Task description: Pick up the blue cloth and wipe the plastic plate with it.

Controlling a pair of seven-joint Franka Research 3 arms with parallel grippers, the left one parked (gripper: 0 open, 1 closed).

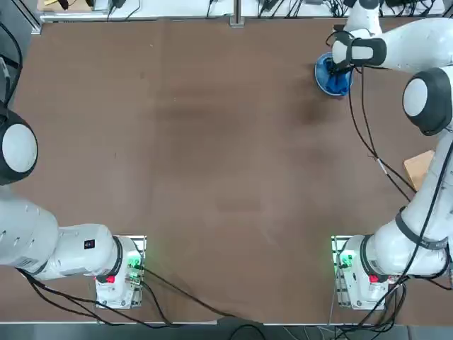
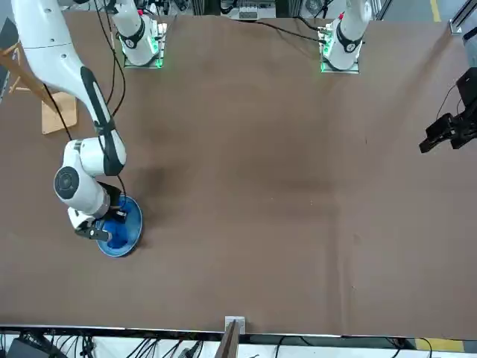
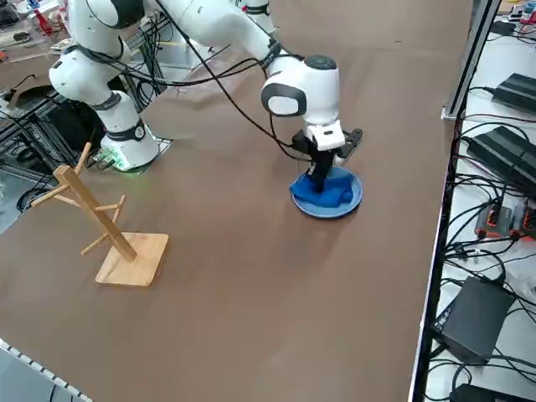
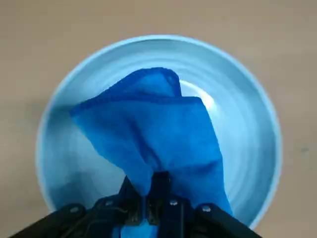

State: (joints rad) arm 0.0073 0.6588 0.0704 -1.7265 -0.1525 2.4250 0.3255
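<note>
The light blue plastic plate (image 4: 247,124) lies on the brown table at the far right corner from the robot, also seen in the top view as the plate (image 1: 322,76), across the table as the plate (image 2: 134,224) and from the side as the plate (image 3: 350,201). The royal-blue cloth (image 4: 153,139) is spread over its centre, with the cloth (image 3: 322,193) bunched under the arm. My right gripper (image 4: 156,191) is shut on the cloth's near edge, pressing it down on the plate. The gripper (image 3: 318,180) stands upright over the dish.
A wooden peg stand (image 3: 109,226) on a tan base sits near the table's right edge, the same block (image 1: 419,168) in the top view. The table's far edge (image 1: 233,20) runs just beyond the plate. Cables trail from the arm bases.
</note>
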